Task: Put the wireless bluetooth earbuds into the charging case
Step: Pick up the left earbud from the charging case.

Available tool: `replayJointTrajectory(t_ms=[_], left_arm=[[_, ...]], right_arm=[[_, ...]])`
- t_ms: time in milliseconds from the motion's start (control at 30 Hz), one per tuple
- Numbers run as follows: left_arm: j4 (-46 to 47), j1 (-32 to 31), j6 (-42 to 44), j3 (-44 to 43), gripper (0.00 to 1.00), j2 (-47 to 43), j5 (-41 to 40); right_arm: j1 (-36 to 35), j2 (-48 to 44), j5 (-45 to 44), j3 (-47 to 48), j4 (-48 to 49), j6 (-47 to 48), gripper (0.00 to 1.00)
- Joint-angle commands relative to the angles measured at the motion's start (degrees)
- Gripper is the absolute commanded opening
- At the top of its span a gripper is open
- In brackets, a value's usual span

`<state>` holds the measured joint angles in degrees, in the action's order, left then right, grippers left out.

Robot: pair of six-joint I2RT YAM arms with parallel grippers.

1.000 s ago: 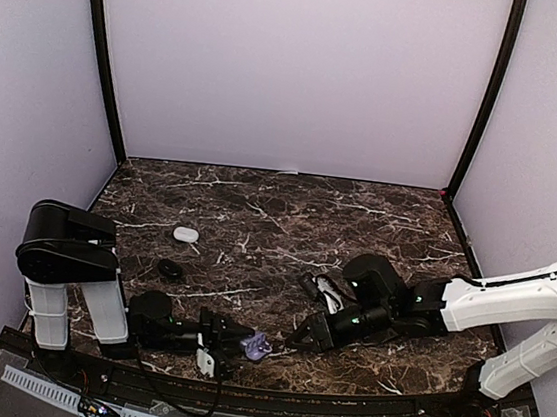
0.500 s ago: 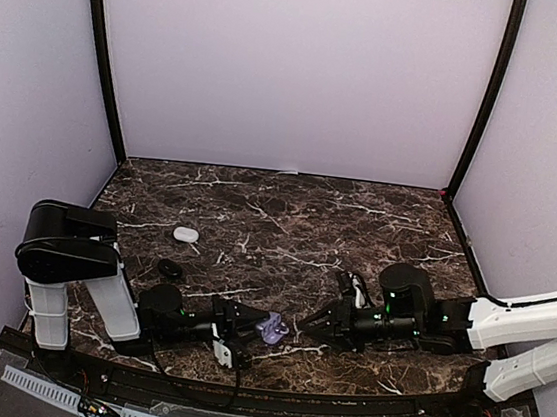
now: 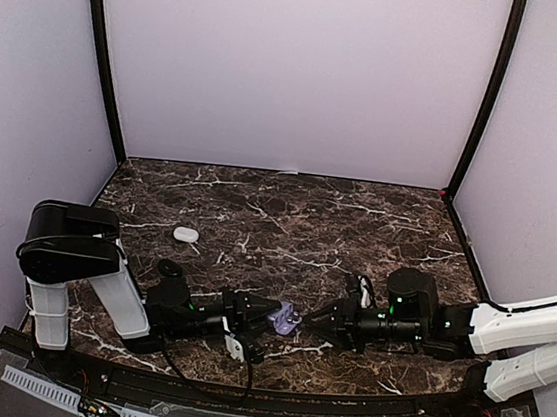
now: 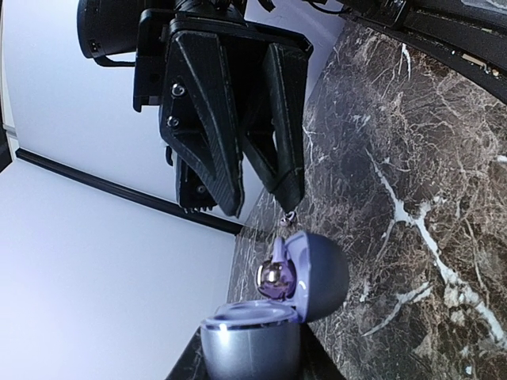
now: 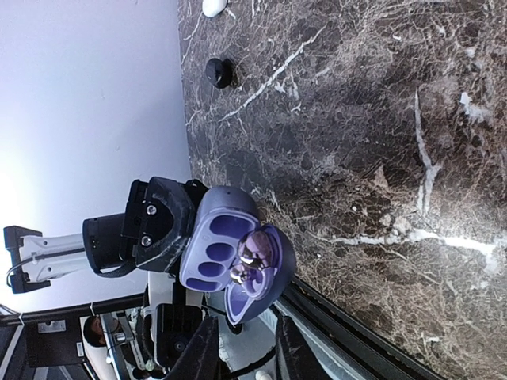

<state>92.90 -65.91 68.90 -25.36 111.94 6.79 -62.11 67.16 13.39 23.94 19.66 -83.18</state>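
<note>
My left gripper [image 3: 262, 320] is shut on an open purple charging case [image 3: 284, 319] and holds it well above the table near the front edge. In the left wrist view the case [image 4: 253, 332] fills the bottom, with one shiny purple earbud [image 4: 274, 279] seated in its open half. My right gripper [image 3: 326, 321] points at the case from the right. Its fingertips [image 4: 291, 202] sit just over the case rim and close in on a tiny purple earbud [image 4: 287, 220]. In the right wrist view the case [image 5: 230, 253] lies straight ahead of my gripper [image 5: 247, 336].
A white case [image 3: 186, 233] lies at the left middle of the dark marble table [image 3: 287, 220]. A black case [image 3: 169, 269] lies nearer the left arm; both also show in the right wrist view, the white case [image 5: 213, 7] and the black case [image 5: 219, 72]. Lilac walls enclose the table.
My left gripper has carried the purple case to the right, toward the table's middle. My right arm has risen a little and its gripper now meets the case.
</note>
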Motion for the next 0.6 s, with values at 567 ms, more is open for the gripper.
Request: replayJointTrajectory(t_ms=[567], left_arm=[[5.0, -0.4, 0.2, -0.2, 0.02, -0.1, 1.5]], right_arm=[[0.6, 3.7, -2.2, 3.7, -0.4, 0.2, 0.17]])
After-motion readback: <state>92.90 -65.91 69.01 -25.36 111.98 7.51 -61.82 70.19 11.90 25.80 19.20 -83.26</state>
